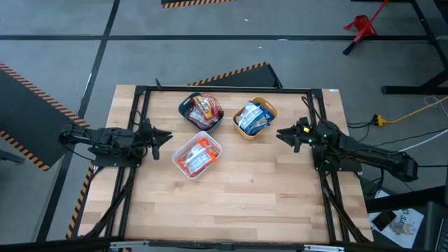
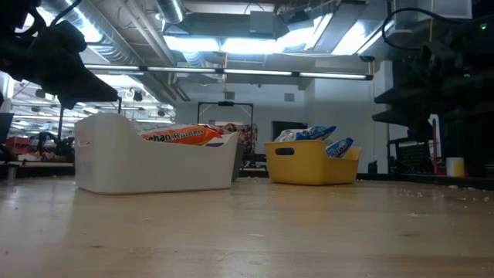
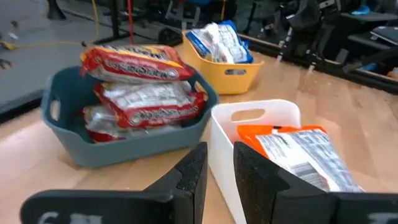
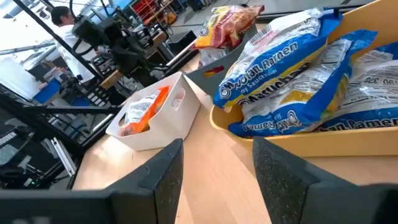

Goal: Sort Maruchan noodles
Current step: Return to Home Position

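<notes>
The Maruchan noodle packets lie in three bins in the middle of the table. Dark red packets [image 3: 134,68] are stacked in the teal bin [image 1: 189,115]. Blue-and-white packets [image 4: 292,74] fill the orange-yellow bin [image 1: 271,112]. Orange-and-white packets [image 3: 298,149] lie in the white bin [image 1: 183,148]. My left gripper [image 1: 168,136] hovers left of the white bin, open by a narrow gap and holding nothing. My right gripper [image 1: 280,133] hovers right of the orange-yellow bin, open and empty.
The three bins sit close together in the table's far half: teal bin [image 3: 62,124], orange-yellow bin [image 2: 309,166], white bin [image 2: 154,162]. Bare wooden tabletop [image 1: 245,203] stretches toward the near edge. A black frame [image 1: 231,89] runs along the far edge and sides.
</notes>
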Tool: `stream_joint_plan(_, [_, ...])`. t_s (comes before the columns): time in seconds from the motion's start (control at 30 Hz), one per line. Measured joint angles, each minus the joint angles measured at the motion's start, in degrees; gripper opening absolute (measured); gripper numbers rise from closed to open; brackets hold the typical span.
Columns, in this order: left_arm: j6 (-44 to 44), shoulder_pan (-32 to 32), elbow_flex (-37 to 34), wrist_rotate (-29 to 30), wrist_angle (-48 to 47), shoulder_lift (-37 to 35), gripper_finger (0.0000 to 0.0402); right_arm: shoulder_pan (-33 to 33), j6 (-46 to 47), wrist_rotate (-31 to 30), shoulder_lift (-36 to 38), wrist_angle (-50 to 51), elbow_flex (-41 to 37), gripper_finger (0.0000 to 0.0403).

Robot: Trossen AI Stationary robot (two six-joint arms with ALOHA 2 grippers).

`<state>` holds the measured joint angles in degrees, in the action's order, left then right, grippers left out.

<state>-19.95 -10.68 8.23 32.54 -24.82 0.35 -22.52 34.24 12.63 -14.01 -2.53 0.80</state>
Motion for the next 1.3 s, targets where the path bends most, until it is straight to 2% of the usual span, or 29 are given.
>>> stream_joint_plan(1.3, [-0.5,0.0,0.0,-0.5,0.0,0.3,0.0073,0.0,0.0,0.0,-0.1,0.1,0.0,0.0177])
